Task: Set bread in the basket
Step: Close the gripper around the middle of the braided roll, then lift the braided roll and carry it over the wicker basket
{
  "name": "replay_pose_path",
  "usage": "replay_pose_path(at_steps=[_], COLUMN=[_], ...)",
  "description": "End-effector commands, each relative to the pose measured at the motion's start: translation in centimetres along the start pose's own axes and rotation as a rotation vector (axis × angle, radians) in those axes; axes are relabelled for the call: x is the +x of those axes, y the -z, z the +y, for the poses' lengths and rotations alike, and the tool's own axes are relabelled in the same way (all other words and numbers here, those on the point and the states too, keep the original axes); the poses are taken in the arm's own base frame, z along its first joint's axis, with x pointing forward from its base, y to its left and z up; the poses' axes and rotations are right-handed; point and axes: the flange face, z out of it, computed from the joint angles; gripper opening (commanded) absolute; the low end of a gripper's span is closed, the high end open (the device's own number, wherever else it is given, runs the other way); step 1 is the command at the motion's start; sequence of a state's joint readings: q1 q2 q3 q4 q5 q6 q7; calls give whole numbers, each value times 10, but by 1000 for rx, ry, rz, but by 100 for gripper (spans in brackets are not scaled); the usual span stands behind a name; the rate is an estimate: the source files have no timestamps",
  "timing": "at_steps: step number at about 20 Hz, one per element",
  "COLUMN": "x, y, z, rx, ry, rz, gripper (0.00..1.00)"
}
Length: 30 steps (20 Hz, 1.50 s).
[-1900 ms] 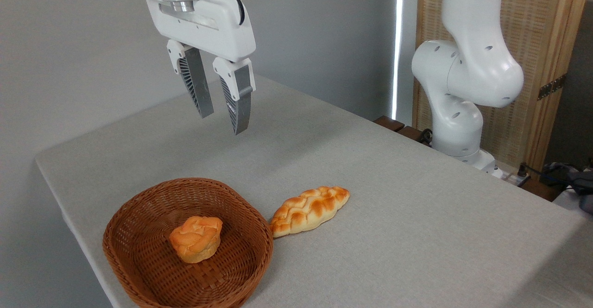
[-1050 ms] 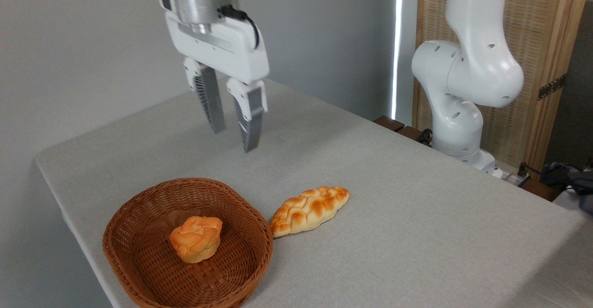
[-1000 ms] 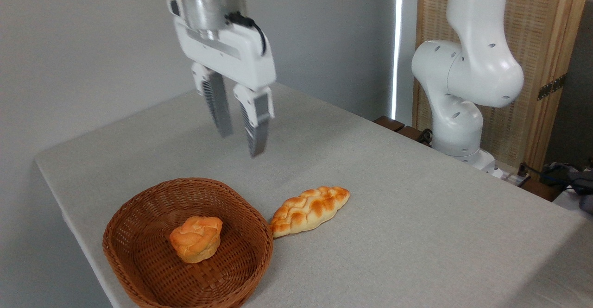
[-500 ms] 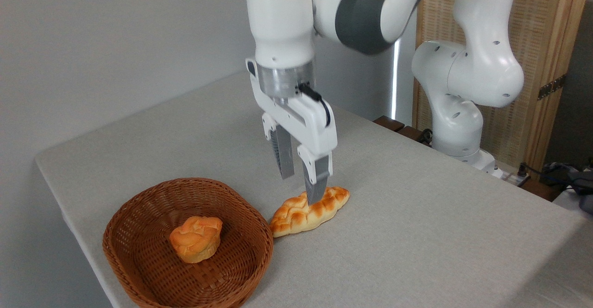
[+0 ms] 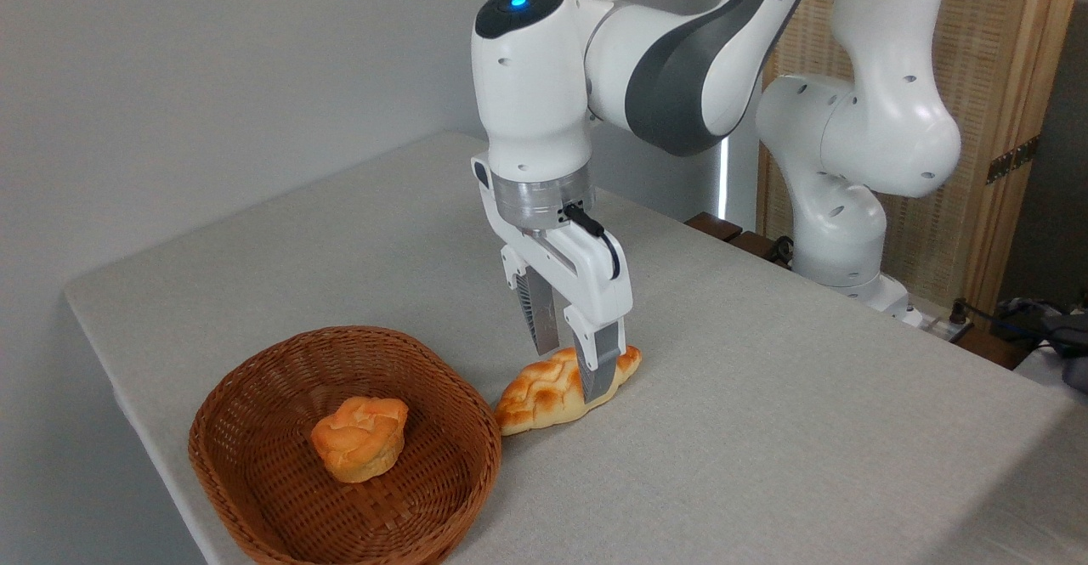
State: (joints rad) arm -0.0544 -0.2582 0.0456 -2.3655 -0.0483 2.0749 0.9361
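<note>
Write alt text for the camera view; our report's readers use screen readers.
A white robot arm's gripper reaches down with open jaws straddling a braided bread loaf lying on a grey table. Just left of the loaf, a brown wicker basket holds a small round bun.
</note>
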Motion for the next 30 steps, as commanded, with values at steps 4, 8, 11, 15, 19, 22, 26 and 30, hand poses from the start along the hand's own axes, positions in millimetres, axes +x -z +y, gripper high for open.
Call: replay_pose_path(at_steps=[4, 8, 11, 15, 19, 22, 26, 30], x=[4, 4, 4, 4, 12, 32, 76, 107], y=[-19, -19, -19, -12, 49, 86, 111, 103], z=[0, 0, 0, 1, -2, -22, -72, -110], rx=[18, 18, 17, 20, -28, -48, -43, -14], ry=[-24, -26, -26, -27, -36, -27, 12, 23], rz=[11, 11, 10, 14, -17, -6, 100, 122], gripper=[50, 34, 34, 34, 34, 34, 34, 35])
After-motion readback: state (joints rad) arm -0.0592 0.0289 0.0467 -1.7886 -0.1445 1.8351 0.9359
